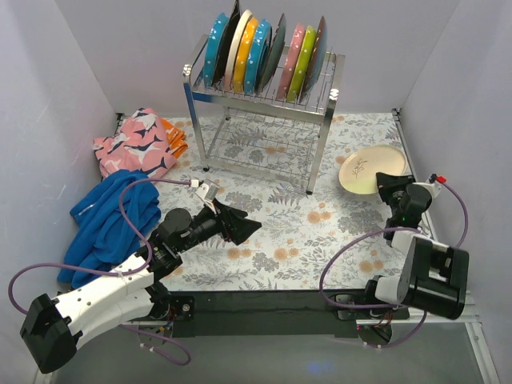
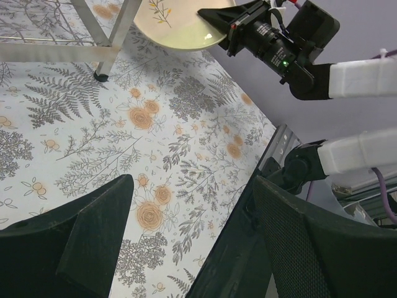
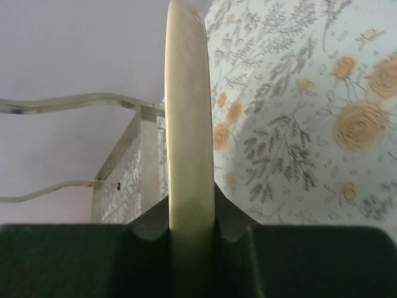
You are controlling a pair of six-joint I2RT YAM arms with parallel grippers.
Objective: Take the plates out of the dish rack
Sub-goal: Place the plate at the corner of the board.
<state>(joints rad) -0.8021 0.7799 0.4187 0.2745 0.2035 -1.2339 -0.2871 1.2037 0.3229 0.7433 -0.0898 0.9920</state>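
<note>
right gripper [image 3: 190, 217] clamped on cream plate [image 1: 364, 168] rim, at table's right edge, not released yet. left gripper [image 1: 240, 224] open, empty, toward the near edge. 1 out; roughly 9 plates [image 1: 256, 52] left in dish rack [image 1: 256, 102] at far edge.

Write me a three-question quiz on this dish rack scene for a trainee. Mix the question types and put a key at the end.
1. True or false: the left hand holds a plate.
2. Multiple choice: the plate clamped in the right hand is A) orange, B) cream, C) pink.
3. Fill in: the racked plates stand on the ___ tier of the dish rack.

Key: 1 false, it is open and empty; 2 B; 3 top.
</note>
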